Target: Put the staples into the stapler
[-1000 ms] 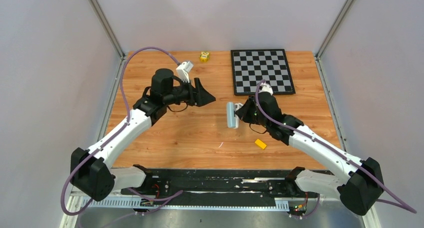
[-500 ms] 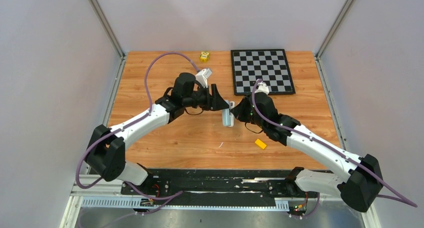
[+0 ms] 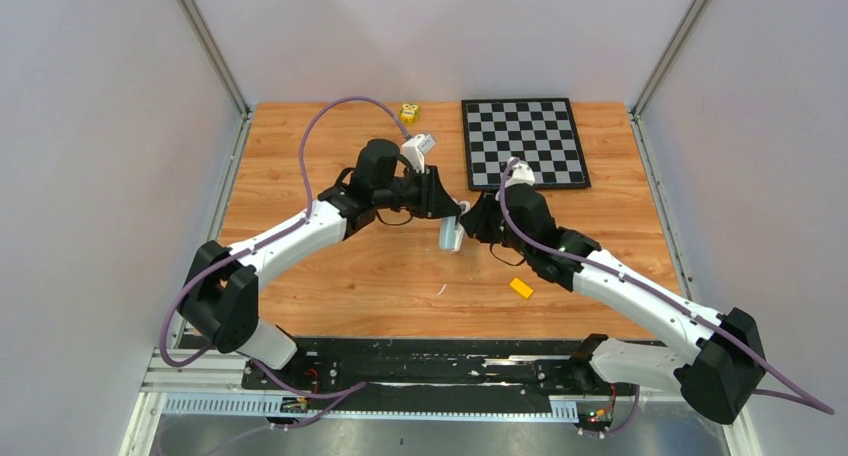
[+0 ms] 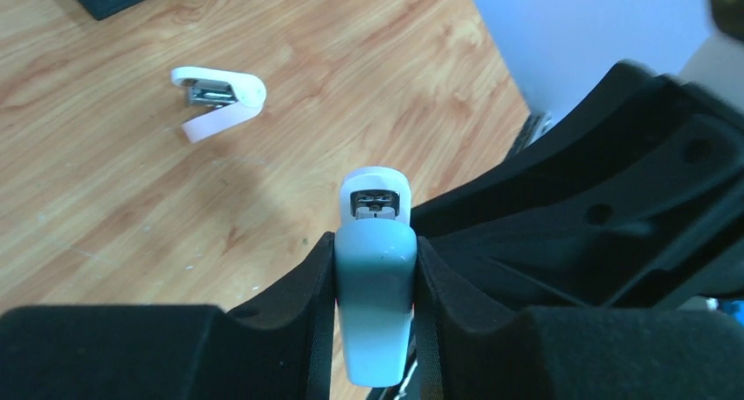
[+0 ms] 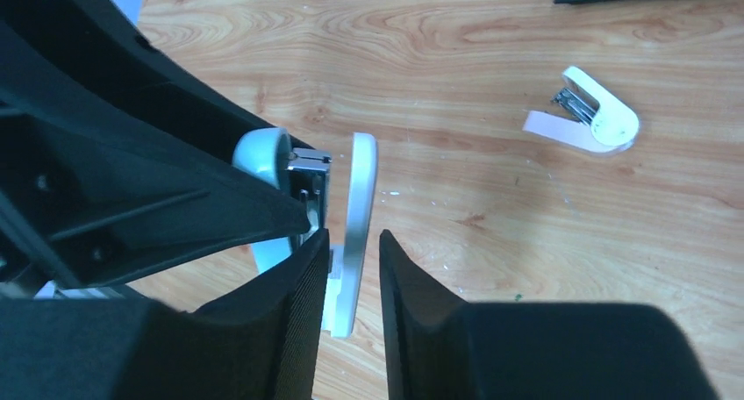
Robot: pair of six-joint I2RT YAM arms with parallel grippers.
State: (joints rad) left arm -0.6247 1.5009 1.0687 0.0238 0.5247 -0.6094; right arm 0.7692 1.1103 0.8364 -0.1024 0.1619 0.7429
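There's a yellow block (image 3: 520,287) toward the desk's front edge. The left gripper (image 4: 375,246) is pinching the pale blue stapler (image 4: 377,312) over mid-desk, and the right gripper (image 5: 351,242) has its fingers (image 5: 298,321) slightly spread around the stapler's swung-out white base plate (image 5: 358,189). The chessboard (image 3: 523,141) sits at the far right corner.

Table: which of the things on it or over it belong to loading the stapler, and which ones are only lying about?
For the job:
- blue stapler, clamped in the left gripper
- staples: I cannot make them out

Lying about:
- chessboard
- yellow block
- small yellow item at the far edge
- white stapler, untouched on the wood
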